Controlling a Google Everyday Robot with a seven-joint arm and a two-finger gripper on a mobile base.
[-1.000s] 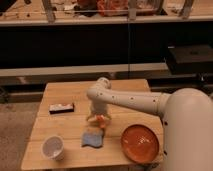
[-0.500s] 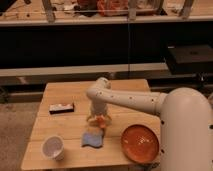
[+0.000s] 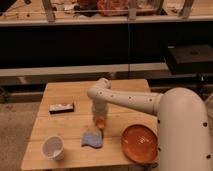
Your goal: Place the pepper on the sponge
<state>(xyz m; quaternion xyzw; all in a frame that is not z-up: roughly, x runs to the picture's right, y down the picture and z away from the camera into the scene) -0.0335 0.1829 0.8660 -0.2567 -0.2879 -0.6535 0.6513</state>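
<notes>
Gripper point(image 3: 99, 118) hardly moved over last second, low over counter point(image 3: 65, 95). Pepper point(image 3: 100, 122) at its tip, just behind sponge point(image 3: 92, 138) (not on it). Jaws part open, closing; I can't tell grip. Task unmet.

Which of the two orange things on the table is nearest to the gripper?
The small pepper, right at the gripper beside the sponge; the round plate lies farther off.

Dim room, warm light from the top.
A pale wooden surface point(image 3: 65, 95) fills the lower centre on a speckled floor point(image 3: 15, 125); a dark counter point(image 3: 75, 45) spans the upper frame.
</notes>
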